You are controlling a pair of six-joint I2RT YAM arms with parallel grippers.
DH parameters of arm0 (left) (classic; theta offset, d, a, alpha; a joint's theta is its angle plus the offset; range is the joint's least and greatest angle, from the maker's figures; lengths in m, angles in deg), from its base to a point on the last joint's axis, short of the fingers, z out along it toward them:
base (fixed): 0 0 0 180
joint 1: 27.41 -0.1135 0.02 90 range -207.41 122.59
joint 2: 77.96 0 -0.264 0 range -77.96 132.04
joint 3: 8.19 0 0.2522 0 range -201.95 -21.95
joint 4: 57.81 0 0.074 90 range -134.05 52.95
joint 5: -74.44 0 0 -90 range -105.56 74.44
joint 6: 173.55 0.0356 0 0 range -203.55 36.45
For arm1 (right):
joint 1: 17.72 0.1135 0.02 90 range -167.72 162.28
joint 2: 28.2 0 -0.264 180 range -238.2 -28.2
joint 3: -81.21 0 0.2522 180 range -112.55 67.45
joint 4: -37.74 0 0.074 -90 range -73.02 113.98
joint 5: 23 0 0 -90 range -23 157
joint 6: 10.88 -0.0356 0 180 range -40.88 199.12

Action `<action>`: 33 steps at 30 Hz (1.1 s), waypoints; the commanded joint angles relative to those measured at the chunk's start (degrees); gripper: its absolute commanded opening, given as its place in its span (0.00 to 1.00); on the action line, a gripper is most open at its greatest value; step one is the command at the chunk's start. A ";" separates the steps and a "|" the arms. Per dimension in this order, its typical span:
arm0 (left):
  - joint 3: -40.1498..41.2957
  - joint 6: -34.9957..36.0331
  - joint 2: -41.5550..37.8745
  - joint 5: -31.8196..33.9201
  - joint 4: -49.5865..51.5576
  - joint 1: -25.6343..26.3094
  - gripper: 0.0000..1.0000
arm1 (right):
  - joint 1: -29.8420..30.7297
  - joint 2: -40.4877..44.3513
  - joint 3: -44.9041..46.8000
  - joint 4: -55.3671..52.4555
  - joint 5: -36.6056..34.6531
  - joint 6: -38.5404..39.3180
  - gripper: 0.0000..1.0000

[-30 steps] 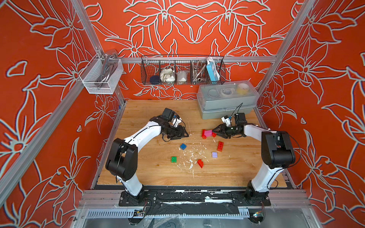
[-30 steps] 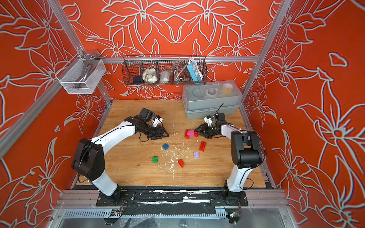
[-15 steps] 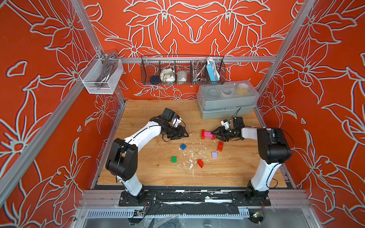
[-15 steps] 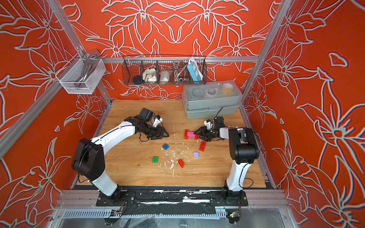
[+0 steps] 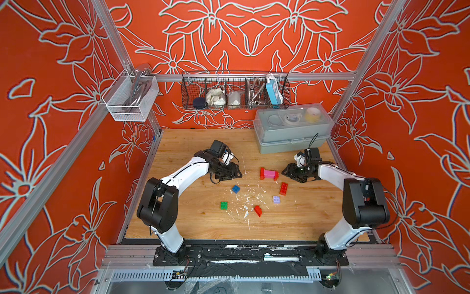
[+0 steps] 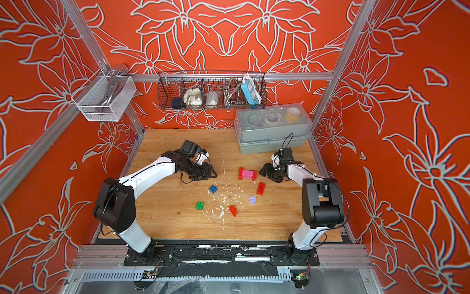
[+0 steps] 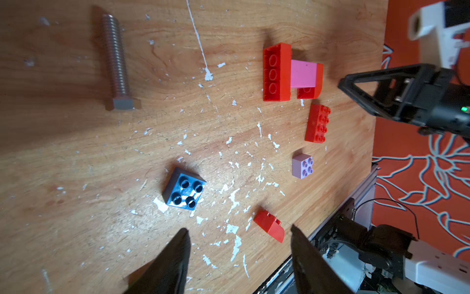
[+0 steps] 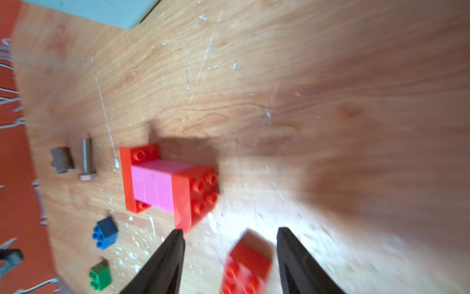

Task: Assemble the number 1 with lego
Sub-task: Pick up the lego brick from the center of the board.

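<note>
Lying on desk (image 5: 292,224): red-and-pink stack (image 5: 268,174). Flanked at nine o'clock by left claw (image 5: 236,174), spread and empty; at three o'clock by right claw (image 5: 285,173), likewise spread, gripping nothing.

Both top views: bright, even overhead light, sharp throughout. Shadow at the red-and-pink stack (image 5: 268,174) is short and soft. The wall (image 5: 229,38) pattern shows blue colour fringing, strongest far from the stack.

Left wrist view: stack crisp. The bolt (image 7: 115,61) well apart from it is slightly soft and lies in a dim patch.

Right wrist view: motion blur overall. The loose red brick (image 8: 245,267) near the stack is smeared worst. A dark, soft shadow falls behind the stack, and washed-out glare on the table (image 8: 254,101) lies just before it. The table edge past the stack bows.
</note>
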 commanded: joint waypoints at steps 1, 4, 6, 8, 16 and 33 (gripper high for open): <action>0.62 0.92 -1.09 4.11 1.87 1.17 0.62 | 1.32 6.11 1.51 -9.84 -8.99 4.60 0.61; 0.84 0.99 -2.24 6.39 2.96 2.21 0.62 | 4.47 11.44 2.30 -14.46 -13.06 5.77 0.57; 1.33 0.18 -3.28 7.63 3.64 2.75 0.62 | 6.65 14.40 2.62 -17.19 -15.36 6.07 0.56; 2.95 -1.84 -4.89 7.75 2.81 3.26 0.62 | 8.60 16.65 2.88 -19.82 -17.05 5.17 0.56; 10.26 -5.86 -10.36 8.74 -0.58 4.76 0.63 | 12.80 17.75 3.61 -22.88 -17.69 0.38 0.71; 11.10 -1.43 -13.40 8.03 2.97 4.66 0.65 | 14.76 2.86 2.14 -13.48 -15.84 -5.79 0.61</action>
